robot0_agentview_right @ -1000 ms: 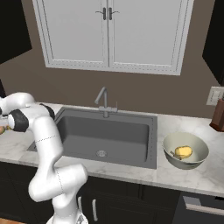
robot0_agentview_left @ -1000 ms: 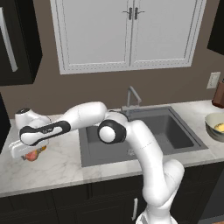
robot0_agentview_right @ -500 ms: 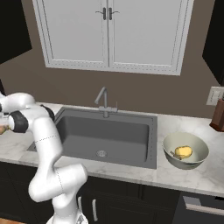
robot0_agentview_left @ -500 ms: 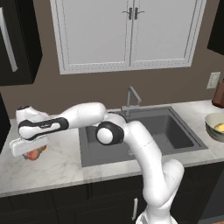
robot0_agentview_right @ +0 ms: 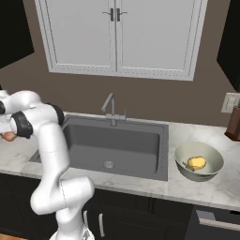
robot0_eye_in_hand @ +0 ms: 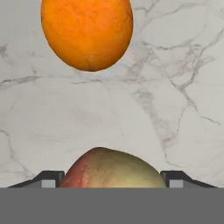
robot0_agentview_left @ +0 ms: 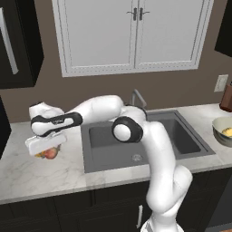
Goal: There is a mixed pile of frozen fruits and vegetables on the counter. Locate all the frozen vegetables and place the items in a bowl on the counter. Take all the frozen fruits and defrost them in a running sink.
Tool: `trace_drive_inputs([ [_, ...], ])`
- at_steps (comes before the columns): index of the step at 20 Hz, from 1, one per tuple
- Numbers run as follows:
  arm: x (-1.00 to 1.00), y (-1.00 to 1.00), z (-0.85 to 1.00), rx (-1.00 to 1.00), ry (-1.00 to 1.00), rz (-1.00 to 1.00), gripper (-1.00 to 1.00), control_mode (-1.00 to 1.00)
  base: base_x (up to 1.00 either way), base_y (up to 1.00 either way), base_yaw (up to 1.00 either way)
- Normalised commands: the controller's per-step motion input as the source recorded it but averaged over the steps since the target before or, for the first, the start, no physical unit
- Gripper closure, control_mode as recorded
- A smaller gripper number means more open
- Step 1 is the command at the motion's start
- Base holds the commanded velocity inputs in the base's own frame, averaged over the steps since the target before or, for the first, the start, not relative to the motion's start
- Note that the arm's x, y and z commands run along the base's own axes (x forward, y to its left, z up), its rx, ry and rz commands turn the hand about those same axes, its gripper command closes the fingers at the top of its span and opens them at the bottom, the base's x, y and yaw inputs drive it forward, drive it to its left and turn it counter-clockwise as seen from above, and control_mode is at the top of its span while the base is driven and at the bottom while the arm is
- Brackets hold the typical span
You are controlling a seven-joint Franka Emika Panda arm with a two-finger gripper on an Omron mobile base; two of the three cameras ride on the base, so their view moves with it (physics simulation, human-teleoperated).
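In the left base view, we see the arm stretched far left over the marble surface (robot0_agentview_left: pixel 54 174), its gripper (robot0_agentview_left: pixel 44 149) low above a reddish-pink ball (robot0_agentview_left: pixel 51 153) that peeks out beneath the hand, left of the sink (robot0_agentview_left: pixel 136 140) and clear of both the sink's left rim and the surface's near edge. Bare surface lies between the ball and the near edge, and more toward the left wall. At the far right the bowl (robot0_agentview_left: pixel 222 131) sits near the picture's border, well apart from the hand. In the right base view, we find the bowl (robot0_agentview_right: pixel 199 161) right of the sink (robot0_agentview_right: pixel 117 145) with a yellow lumpy piece (robot0_agentview_right: pixel 196 162) inside, a slim faucet (robot0_agentview_right: pixel 110 108) behind the basin, and open surface in front of the bowl. In the hand view, the reddish-pink ball (robot0_eye_in_hand: pixel 113 168) lies between the two dark fingertips (robot0_eye_in_hand: pixel 48 178), which grip it from either side; an orange ball (robot0_eye_in_hand: pixel 87 33) rests farther ahead, apart from it, on open marble. We can read no writing or labels anywhere.
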Motion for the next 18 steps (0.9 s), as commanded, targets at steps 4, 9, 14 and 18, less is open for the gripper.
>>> trace_drive_inputs([
  [4,-0.35,-1.0,0.2,0.15,-0.26,-0.1,1.0,-1.0,0.0,0.0,0.0],
  [9,-0.32,-1.0,0.31,0.22,-0.32,-0.11,1.0,-1.0,0.0,0.0,0.0],
  [14,-0.1,-1.0,0.55,0.18,-0.2,-0.05,1.0,-1.0,0.0,0.0,0.0],
  [18,0.1,-1.0,0.76,0.05,-0.01,-0.01,1.0,-1.0,0.0,0.0,0.0],
])
